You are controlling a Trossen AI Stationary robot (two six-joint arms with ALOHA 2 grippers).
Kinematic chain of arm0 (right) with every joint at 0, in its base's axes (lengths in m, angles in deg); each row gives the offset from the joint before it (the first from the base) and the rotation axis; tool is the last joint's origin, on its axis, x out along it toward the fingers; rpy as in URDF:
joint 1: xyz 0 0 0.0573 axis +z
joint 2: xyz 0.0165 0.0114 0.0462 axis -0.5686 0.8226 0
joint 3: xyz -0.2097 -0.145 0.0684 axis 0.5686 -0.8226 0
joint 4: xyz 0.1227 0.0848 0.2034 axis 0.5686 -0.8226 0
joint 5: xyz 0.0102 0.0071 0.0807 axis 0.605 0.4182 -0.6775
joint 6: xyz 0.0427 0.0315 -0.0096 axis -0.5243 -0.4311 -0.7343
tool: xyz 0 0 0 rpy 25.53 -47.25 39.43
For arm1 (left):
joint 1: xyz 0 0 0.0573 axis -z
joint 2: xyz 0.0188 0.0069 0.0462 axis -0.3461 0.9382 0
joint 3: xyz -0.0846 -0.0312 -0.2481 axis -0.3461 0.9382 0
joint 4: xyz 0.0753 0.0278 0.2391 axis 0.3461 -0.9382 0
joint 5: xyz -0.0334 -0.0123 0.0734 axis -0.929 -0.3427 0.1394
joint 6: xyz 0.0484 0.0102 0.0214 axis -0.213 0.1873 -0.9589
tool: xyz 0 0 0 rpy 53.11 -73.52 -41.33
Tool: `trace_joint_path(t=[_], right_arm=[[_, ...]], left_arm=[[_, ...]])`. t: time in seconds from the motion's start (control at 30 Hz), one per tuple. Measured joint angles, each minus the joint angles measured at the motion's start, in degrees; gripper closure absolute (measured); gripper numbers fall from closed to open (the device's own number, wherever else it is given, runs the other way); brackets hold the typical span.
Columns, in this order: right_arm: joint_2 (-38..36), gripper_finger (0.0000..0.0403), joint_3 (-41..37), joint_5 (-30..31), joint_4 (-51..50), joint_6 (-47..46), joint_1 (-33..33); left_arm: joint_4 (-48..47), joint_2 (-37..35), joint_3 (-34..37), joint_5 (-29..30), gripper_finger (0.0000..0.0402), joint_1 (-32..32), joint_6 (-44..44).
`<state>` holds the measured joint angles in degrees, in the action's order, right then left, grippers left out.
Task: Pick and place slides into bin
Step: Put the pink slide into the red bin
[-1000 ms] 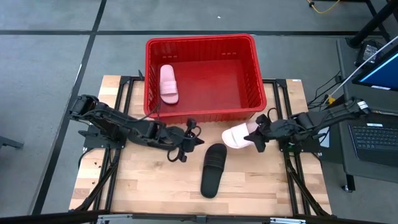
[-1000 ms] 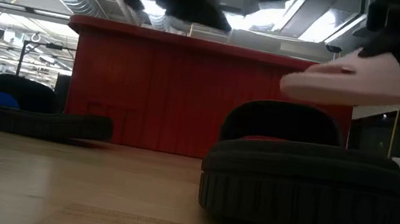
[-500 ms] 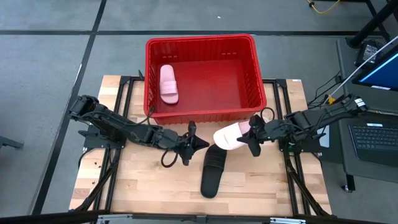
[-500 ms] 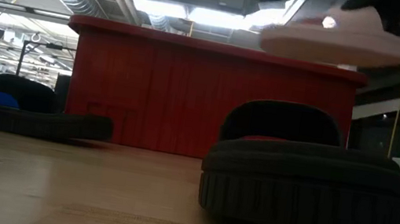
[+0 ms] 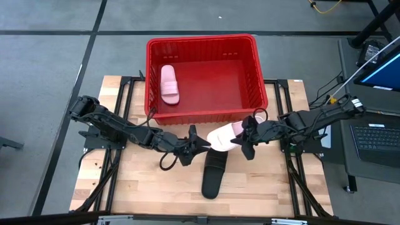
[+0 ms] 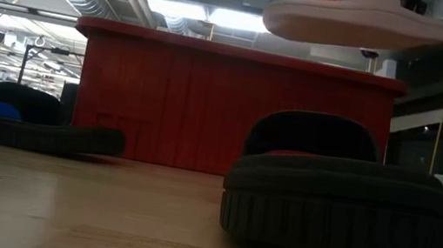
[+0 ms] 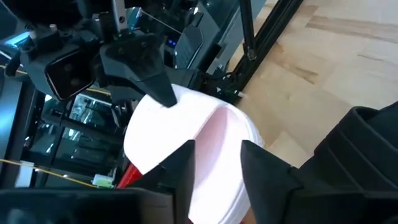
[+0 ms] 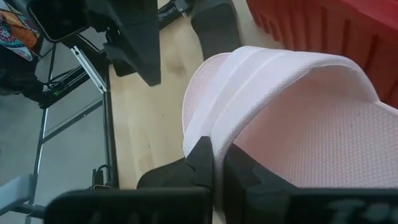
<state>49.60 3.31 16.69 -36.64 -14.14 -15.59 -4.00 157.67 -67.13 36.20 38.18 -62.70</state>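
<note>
Pale pink slide (image 5: 222,135), clenched by its strap's edge in the right gripper (image 5: 242,138), hangs in the air near the red bin's (image 5: 201,42) front wall, above the black slide (image 5: 214,172) lying on the wooden table (image 5: 144,181). Reaching in from the left, the left gripper (image 5: 192,145) has its fingers parted at the pink slide's toe. A second pink slide (image 5: 169,84) lies inside the bin's left side; no writing is legible.
</note>
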Motion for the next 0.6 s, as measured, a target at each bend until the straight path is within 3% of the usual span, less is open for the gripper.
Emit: trace_joint_path(t=[0.2,0.6], right_arm=[[1.3,0.0392,2.1,0.0,0.3,0.3,-1.0],[1.4,0.0392,2.6,0.0,1.6,4.5,-4.9]], left_arm=[[-0.3,0.0,0.0,0.1,0.0239,0.0,-0.2],[-3.0,0.0,0.0,7.3,0.0236,-0.2,-1.5]])
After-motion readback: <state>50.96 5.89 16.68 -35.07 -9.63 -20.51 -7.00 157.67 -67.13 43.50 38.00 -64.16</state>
